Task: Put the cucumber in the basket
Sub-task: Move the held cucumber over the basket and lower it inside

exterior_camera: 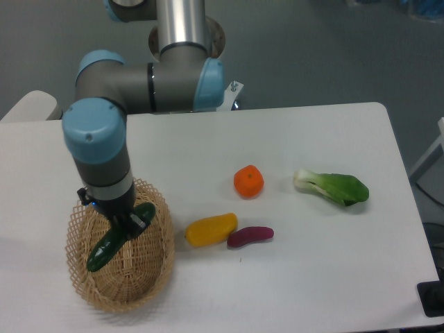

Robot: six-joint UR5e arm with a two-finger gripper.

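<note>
Now the cucumber (116, 234) is held clamped in the end effector (128, 223), tilted, over the middle of the basket (158, 208). The step is best done if it is lowered until it is borne by the weave, then released and the arm lifted straight up. The white table (312, 277) also carries a yellow vegetable (211, 229), an eggplant (250, 236), an orange (248, 181) and bok choy (333, 186); grey floor is seen beyond.

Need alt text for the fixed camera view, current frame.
A robot arm's end effector holds a dark green cucumber tilted over the wicker basket at the left of a white table. To the right lie a yellow vegetable, a purple eggplant, an orange and a bok choy.
</note>
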